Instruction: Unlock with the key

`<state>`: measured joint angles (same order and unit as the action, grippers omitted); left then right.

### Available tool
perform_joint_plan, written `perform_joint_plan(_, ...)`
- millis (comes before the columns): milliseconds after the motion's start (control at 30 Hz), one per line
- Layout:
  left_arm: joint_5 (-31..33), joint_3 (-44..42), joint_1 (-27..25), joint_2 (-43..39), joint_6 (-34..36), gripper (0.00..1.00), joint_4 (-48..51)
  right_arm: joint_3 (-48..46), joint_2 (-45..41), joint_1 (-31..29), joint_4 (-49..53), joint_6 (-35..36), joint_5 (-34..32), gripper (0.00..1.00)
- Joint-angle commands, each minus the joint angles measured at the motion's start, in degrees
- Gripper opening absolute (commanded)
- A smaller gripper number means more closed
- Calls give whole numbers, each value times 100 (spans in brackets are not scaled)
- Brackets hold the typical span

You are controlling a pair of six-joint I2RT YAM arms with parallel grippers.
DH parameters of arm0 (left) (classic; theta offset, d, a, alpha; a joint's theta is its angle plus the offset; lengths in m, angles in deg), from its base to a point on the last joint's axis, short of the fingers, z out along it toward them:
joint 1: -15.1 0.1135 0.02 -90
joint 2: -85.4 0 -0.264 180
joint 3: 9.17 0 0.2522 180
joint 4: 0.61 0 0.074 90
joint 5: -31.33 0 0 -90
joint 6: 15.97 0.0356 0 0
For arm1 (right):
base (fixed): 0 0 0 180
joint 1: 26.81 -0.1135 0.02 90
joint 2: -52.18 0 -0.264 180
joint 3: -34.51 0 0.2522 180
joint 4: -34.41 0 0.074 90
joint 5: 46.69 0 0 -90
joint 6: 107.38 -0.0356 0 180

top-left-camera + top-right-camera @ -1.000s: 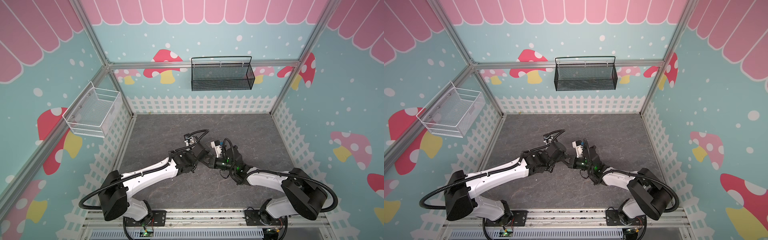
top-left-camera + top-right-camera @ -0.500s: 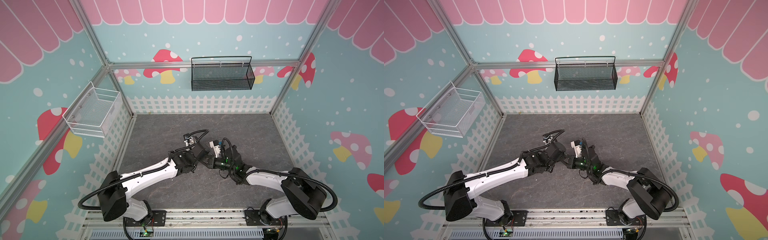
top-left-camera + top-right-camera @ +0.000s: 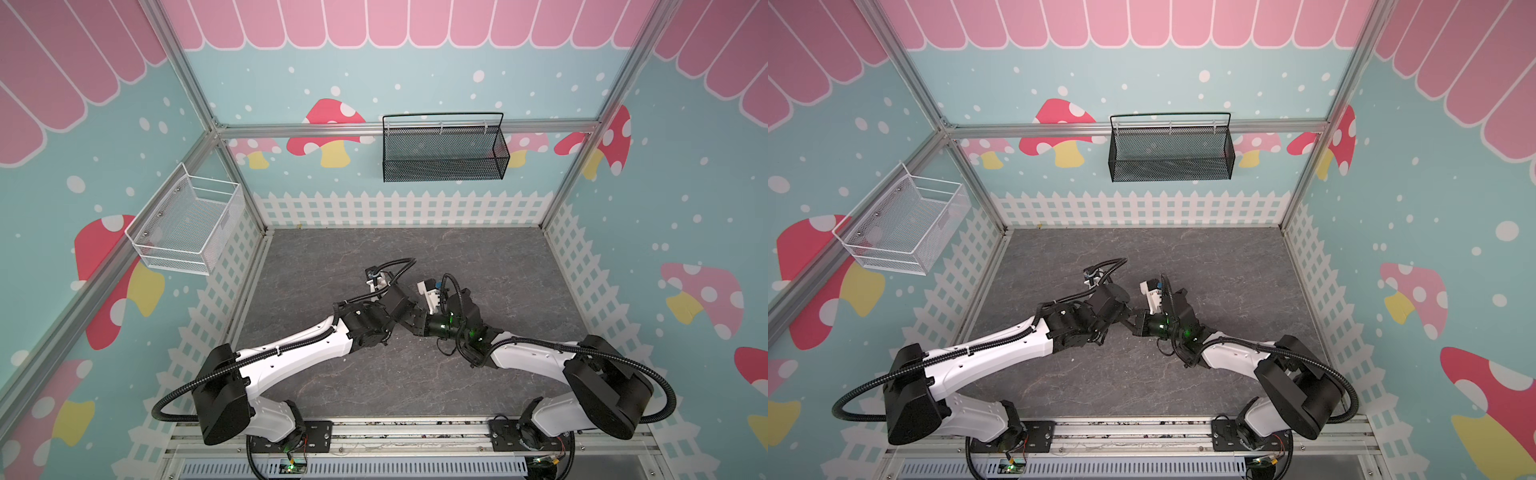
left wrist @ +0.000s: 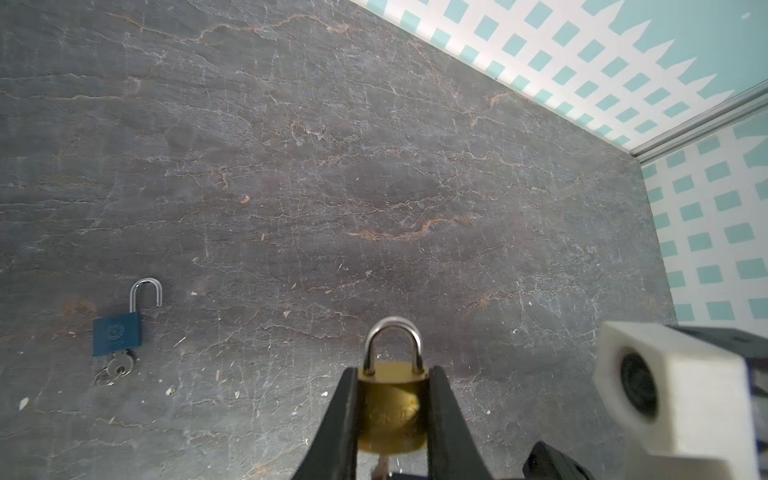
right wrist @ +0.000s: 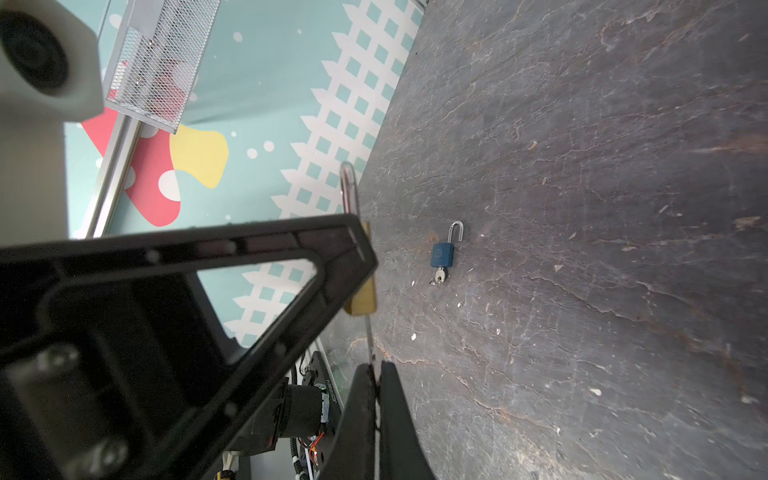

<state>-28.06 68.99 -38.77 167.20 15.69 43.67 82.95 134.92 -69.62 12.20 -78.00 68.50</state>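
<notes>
The left claw (image 4: 392, 372) clamps the brass padlock (image 4: 390, 411), the right claw (image 5: 376, 370) pinches the key (image 5: 369, 338).

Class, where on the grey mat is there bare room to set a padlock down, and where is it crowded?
Bare: the patch of mat between left arm, right arm and front rail; the strip between both arms and the back fence. Crowded: the middle, around the brass padlock and blue padlock.

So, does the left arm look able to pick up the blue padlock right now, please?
Probably not yet: the left pincer is shut on the brass padlock. The blue padlock lies in the open, with nothing crowding it.
</notes>
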Motion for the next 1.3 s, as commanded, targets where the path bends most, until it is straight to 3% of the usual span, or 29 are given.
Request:
perform_joint_plan(0,68,-77,-1,-129,-107,0,-3,156,31,9,86,64,-128,0)
perform_joint_plan(1267,198,-18,87,-24,-89,0,51,286,67,-61,148,99,4,0)
